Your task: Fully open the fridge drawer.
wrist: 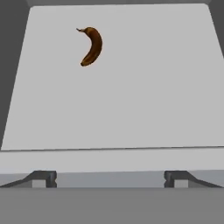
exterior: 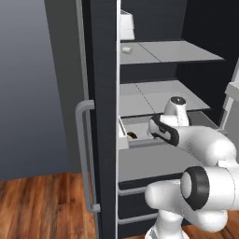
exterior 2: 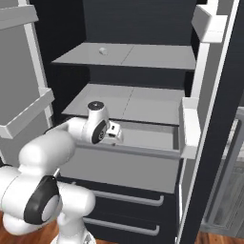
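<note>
Fridge drawer (exterior 2: 143,138): wide, shallow, light-grey box spanning the fridge's width below two flat shelves. Pulled partway out, level. Plain grey rim along its front. Pale floor carries one browned banana (wrist: 91,46) near the back.

A brown banana (wrist: 91,45) lies on the pale floor of the fridge drawer (wrist: 131,100), up toward eleven o'clock; a small pale lump (exterior 2: 102,50) sits on the upper shelf (exterior 2: 157,56).

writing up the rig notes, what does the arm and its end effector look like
The arm is glossy white, built of rounded segments with dark joint rings and a dark-topped cap. The end effector is small and white with dark parts. No cables are visible.
</note>
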Available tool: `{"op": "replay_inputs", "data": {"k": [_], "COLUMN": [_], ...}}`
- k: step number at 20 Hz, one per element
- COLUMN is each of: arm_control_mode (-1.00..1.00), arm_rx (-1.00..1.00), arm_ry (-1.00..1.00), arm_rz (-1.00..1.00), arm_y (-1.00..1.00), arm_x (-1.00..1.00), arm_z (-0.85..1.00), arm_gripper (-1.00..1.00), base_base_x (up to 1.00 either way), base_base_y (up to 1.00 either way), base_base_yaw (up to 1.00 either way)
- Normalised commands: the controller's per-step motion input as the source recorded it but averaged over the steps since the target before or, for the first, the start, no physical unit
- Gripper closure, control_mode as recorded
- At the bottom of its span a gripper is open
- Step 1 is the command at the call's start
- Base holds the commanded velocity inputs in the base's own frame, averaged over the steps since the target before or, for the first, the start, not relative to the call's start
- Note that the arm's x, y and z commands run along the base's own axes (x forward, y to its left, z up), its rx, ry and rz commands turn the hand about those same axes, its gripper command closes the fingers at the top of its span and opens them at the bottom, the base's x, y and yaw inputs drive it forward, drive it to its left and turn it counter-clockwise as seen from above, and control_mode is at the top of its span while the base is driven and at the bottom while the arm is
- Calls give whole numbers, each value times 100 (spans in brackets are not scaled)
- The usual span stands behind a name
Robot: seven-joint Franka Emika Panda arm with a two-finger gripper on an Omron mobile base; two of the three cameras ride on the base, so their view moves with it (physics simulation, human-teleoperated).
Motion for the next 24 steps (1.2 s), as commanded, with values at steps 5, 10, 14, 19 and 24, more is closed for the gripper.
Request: {"op": "replay_inputs", "data": {"k": [5,10,14,19,24], "arm_control_mode": [-100,-100,-100,-100,-100], "arm_rx": [0,0,0,5,2], "arm_ry": [5,3,1,-39,-63], "arm_rz": [0,0,0,0,-3], "arm_y": [-1,-6,-7,-4,0], "arm_x": [-100,-100,-100,-94,-71], "arm_z": [-47,-47,-46,38,100], "arm_gripper": [-100,-100,-100,-100,-100], "base_base_x": [0,0,0,0,0], "base_base_y": [0,0,0,0,0], "base_base_yaw": [0,0,0,0,0]}}
